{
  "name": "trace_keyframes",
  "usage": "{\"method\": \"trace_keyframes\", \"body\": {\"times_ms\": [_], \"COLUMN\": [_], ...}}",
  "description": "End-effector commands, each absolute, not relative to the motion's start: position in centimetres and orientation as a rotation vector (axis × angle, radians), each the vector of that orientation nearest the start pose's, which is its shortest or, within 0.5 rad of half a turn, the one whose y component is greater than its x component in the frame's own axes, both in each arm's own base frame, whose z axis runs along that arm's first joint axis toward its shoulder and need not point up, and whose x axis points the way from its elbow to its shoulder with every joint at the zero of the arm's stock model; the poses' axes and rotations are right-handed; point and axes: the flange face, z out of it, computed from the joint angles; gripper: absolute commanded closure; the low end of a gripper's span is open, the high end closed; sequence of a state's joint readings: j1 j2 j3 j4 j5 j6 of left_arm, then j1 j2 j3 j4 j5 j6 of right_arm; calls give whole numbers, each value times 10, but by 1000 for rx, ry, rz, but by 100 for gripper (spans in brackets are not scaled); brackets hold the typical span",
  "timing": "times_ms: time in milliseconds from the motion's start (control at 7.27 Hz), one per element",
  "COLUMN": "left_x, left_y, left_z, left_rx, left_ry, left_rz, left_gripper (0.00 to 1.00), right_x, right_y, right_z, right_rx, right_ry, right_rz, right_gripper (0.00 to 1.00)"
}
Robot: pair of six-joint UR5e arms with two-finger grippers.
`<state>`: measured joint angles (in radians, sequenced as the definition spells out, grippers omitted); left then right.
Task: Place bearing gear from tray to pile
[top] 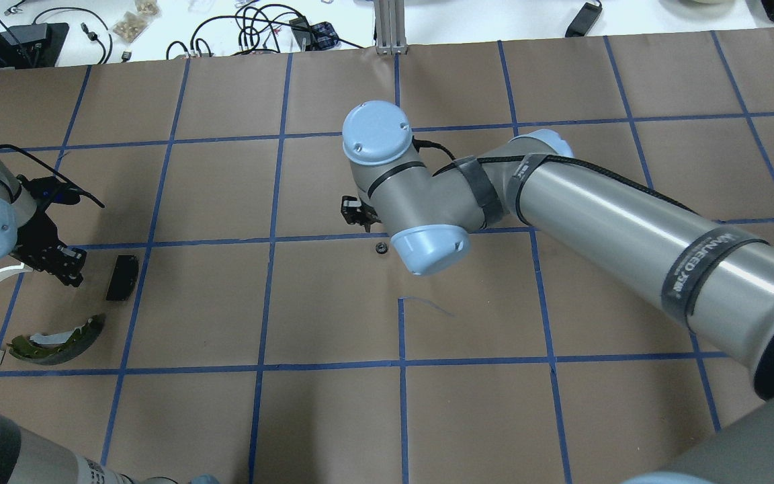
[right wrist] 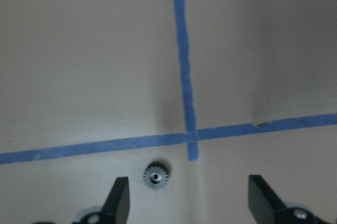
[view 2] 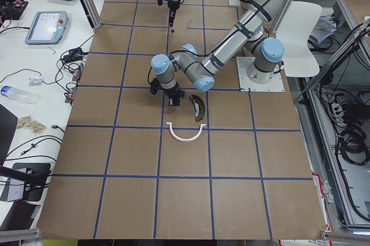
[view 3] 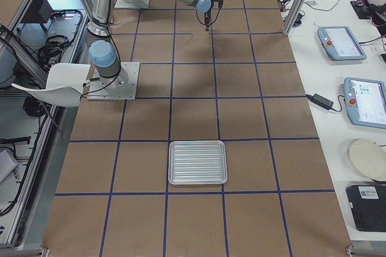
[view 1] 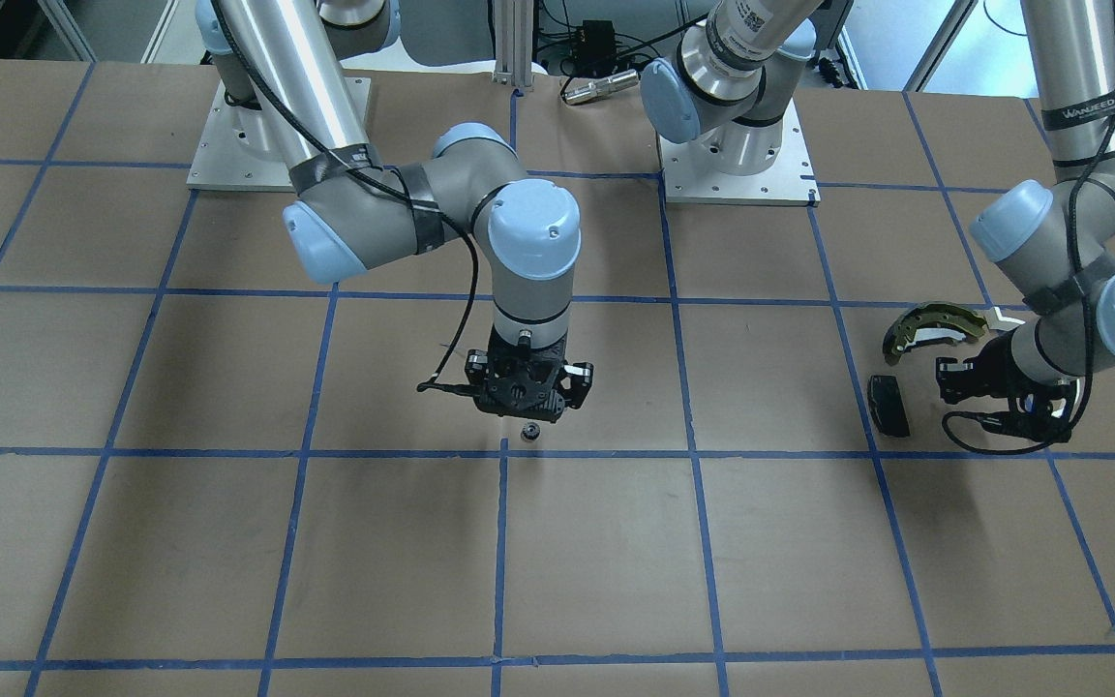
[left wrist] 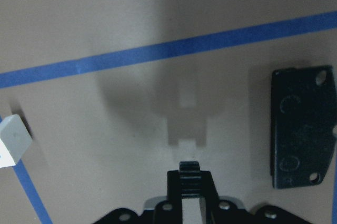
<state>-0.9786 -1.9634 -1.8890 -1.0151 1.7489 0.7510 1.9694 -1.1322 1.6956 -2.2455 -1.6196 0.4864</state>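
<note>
Abt halfway: tiny black toothed bearing gear (right wrist: 156,174) on brown table (view 1: 228,561), off silvery ridged tray (view 3: 198,161), well short of pile (top: 58,333); right gripper (right wrist: 187,195) spread over it, left gripper (left wrist: 189,169) closed on another small black gear

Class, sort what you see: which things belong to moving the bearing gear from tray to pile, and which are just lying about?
Part of the job:
bearing gear; tray; pile of olive shoe, white arc strip and black pad; right gripper, open above the gear.

Lying about:
tablets; white chair; water bottle.
</note>
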Motion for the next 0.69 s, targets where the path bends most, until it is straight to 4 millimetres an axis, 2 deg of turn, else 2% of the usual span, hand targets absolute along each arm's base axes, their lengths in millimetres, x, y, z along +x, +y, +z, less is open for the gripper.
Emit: {"method": "trace_keyframes", "body": {"times_ms": [0,138,275,413,550], "left_x": [206,201,196,192,167], "left_y": [-517,-518,-521,-524,-537], "left_z": [185,193,199,206,222], "left_rx": [262,271,281,287,322], "left_ry": [3069,3063,3055,3050,3024], "left_rz": [357,340,329,315,272], "left_gripper": [21,7,0,0,0], "right_x": [219,142,100,100,103], "right_y": [-560,-562,-557,-543,-528], "right_z": [325,354,402,449,490], "right_rx": [-35,-127,-68,-63,-51], "right_ry": [3172,3214,3215,3210,3205], "right_rz": [-143,-73,-105,-40,-18], "right_gripper": [0,0,0,0,0]}}
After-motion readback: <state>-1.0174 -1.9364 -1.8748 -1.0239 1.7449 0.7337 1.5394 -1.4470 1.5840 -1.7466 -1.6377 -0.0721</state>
